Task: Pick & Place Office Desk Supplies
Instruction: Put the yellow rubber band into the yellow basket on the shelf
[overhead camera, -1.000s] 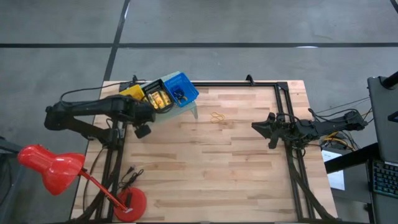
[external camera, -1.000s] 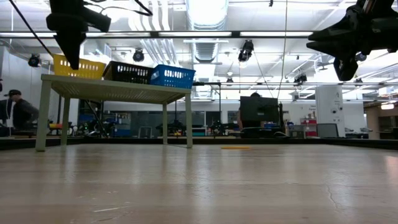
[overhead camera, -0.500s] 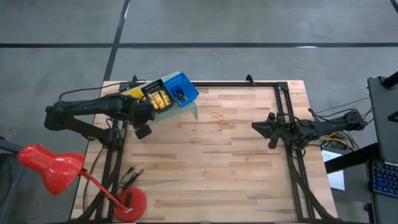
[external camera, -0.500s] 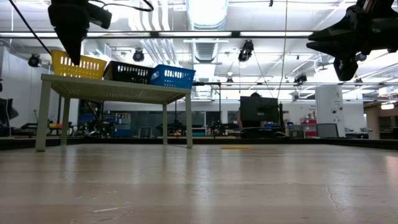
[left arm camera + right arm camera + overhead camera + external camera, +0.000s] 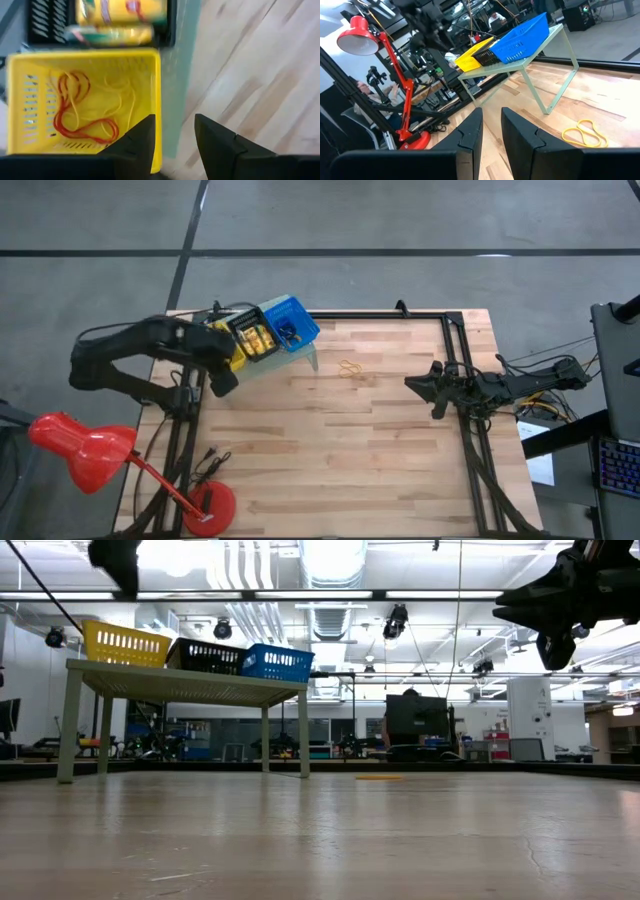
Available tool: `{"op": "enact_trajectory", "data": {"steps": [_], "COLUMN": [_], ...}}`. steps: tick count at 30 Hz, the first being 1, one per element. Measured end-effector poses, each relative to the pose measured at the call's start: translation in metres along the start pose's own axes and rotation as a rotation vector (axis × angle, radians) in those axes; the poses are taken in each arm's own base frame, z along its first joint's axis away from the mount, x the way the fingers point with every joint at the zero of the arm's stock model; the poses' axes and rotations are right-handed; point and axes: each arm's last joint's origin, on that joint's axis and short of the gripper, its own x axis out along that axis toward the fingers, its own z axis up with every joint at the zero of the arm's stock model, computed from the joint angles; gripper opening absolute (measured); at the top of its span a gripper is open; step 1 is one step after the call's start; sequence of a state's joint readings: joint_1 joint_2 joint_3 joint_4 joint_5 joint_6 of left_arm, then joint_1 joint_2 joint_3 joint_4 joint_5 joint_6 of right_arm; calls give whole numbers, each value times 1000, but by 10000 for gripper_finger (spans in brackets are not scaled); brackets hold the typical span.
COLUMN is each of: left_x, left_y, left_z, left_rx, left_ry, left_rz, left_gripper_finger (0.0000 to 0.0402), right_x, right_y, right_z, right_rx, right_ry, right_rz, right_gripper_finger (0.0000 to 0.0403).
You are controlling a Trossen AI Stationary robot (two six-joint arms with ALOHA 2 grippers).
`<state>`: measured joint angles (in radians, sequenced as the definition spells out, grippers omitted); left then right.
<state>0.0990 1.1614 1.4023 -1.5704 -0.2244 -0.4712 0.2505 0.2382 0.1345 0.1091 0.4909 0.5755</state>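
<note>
Hovering over the yellow bin point(image 5: 90, 100) on the green riser point(image 5: 305, 360), my left gripper point(image 5: 172, 137) stands with its fingers parted and empty; orange rubber bands point(image 5: 75, 112) lie in that bin. More tan bands point(image 5: 349, 369) lie on the table point(image 5: 360, 460), near my waiting right gripper point(image 5: 490, 132), fingers slightly apart, holding nothing.

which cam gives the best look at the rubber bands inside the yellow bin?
Left wrist view: it looks straight down into the yellow bin, where the orange rubber bands lie on its floor. The high view has the left arm covering most of that bin; the low and right wrist views show only its outer walls.
</note>
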Motion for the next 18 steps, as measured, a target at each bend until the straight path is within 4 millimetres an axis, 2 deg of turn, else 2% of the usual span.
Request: {"op": "enact_trajectory", "data": {"steps": [4,8,13,18], "left_x": [-29,-43,-43,-27], "left_y": [4,2,-10,-34], "left_z": [7,18,37,54], "left_rx": [-83,-132,-121,-2], "left_ry": [-125,-275,-442,-624], "left_rz": [-59,-125,-236,-371], "left_gripper_finger": [143,143,143,143], "right_x": [0,0,0,0], "right_y": [0,0,0,0], "right_z": [0,0,0,0], "right_rx": [0,0,0,0], "right_ry": [1,0,1,0], "right_rz": [0,0,0,0], "right_gripper_finger": [68,68,68,68]}}
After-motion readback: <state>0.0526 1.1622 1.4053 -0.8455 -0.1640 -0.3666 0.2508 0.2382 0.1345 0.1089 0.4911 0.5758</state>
